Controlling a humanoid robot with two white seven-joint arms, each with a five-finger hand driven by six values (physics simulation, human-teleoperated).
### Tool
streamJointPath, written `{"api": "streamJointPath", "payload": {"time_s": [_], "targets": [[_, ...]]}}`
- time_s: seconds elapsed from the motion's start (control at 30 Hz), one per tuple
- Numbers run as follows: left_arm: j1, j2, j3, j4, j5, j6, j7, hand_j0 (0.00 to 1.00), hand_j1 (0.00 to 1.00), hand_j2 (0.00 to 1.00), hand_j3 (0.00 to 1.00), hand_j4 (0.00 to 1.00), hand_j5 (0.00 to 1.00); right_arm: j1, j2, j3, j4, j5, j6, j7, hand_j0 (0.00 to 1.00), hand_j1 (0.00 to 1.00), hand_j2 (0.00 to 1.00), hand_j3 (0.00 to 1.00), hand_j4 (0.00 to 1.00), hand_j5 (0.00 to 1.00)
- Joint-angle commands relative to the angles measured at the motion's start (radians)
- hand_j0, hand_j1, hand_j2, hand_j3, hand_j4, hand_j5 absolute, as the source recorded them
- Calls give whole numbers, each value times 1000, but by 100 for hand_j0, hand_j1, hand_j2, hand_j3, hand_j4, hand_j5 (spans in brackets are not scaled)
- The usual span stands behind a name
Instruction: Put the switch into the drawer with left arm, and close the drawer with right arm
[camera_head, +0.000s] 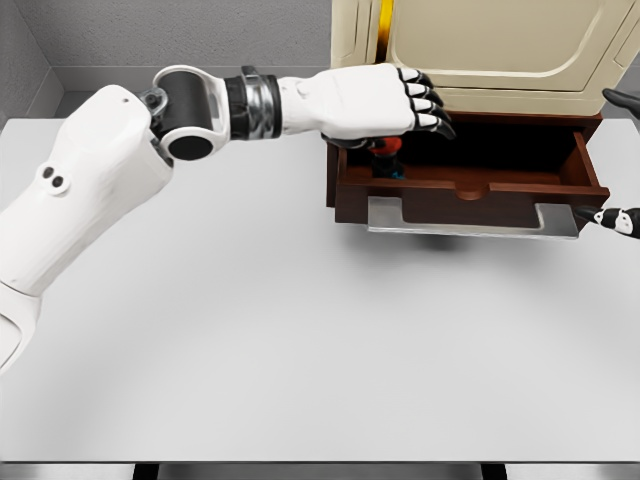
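Item: switch (388, 157), red and blue with black, mostly hidden; we see it in the open drawer's (470, 185) left end, under our left hand (375, 100), fingers loosely extended. Right hand (615, 220): grip indiscernible.

No text, label, brand, number or sign can be read anywhere in the head view. The cream cabinet (480, 40) at upper right, the brown drawer (465, 185) below it, the grey table (300, 350) and the white arm (90, 190) at left all show plain, unmarked surfaces.
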Motion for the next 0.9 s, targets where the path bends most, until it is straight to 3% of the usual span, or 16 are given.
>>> {"api": "streamJointPath", "payload": {"time_s": [0.0, 0.17, 0.33, 0.67, 0.73, 0.87], "targets": [[0, 4, 1, 10, 3, 1, -3, 89, 89, 89, 89, 89, 89, 0, -1, -2, 0, -7, 1, -1, 100, 100, 100, 100, 100, 100], [0, 21, 4, 50, -10, 1, -4, 89, 89, 89, 89, 89, 89, 0, -1, 0, 0, -8, 1, -1, 100, 100, 100, 100, 100, 100], [2, 78, 56, 53, -3, 1, -4, 90, 90, 90, 90, 90, 90, 0, -1, 0, 0, -8, 1, 1, 100, 100, 100, 100, 100, 100], [8, 113, 89, -13, 28, 1, -1, 94, 94, 94, 94, 94, 94, 2, -1, 0, 0, -8, 1, -1, 100, 100, 100, 100, 100, 100], [14, 150, 89, -71, 46, 1, -1, 94, 94, 94, 94, 94, 94, 2, -1, 0, 0, -8, 1, -1, 100, 100, 100, 100, 100, 100], [17, 168, 91, -76, 51, 1, -1, 94, 94, 94, 94, 94, 94, 2, -1, 0, 0, -8, 1, -1, 100, 100, 100, 100, 100, 100]]}}
